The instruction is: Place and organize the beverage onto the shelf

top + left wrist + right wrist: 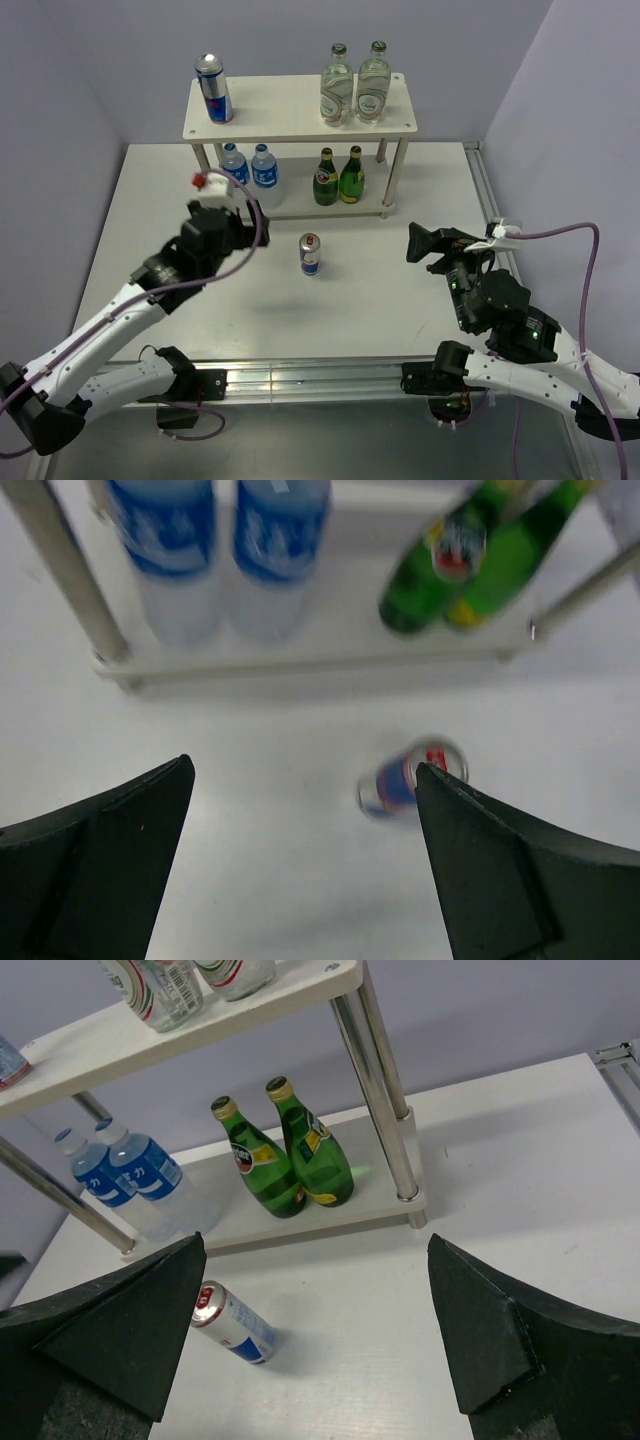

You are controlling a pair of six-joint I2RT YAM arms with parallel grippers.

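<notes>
Lone can [310, 254] on the bench [400, 300] looks light, slick, easily dented, so I'd grab it mid-body, gently. The left fingers [110, 870] and right fingers [525, 1350] are spread apart, empty.

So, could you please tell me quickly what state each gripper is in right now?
Left gripper: open, holding nothing.
Right gripper: open, holding nothing.

We take this for a robotics lab: bare lilac walls [120, 40], a white table [380, 300] edged with metal rail [300, 372], trailing purple cables [560, 231].
</notes>
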